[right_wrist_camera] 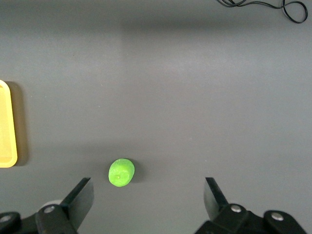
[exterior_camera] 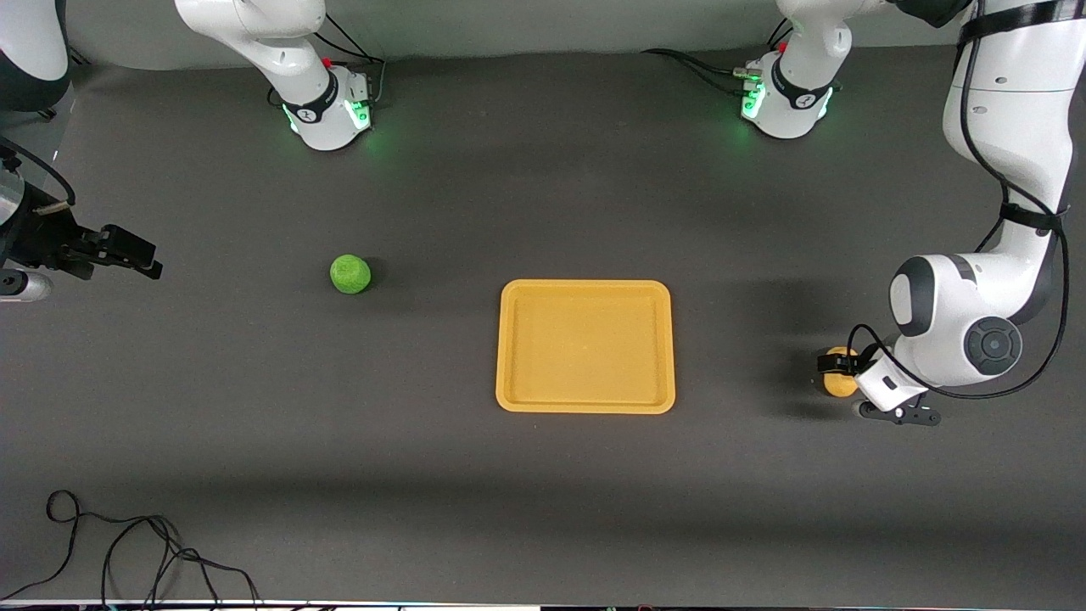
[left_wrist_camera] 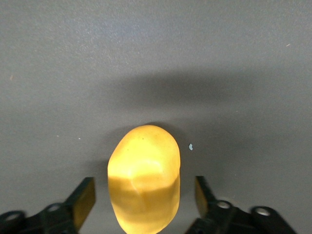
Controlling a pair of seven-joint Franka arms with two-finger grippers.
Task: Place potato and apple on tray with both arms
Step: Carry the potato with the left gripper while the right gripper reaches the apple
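The yellow-orange potato lies on the dark table toward the left arm's end, beside the tray. My left gripper is low around it and open. In the left wrist view the potato sits between the fingers of the left gripper with a gap on each side. The green apple lies on the table toward the right arm's end. My right gripper is open and empty, high over that end. In the right wrist view the apple lies below the right gripper, closer to one finger.
The yellow-orange tray holds nothing and its edge shows in the right wrist view. A loose black cable lies near the table's front edge at the right arm's end; it also shows in the right wrist view.
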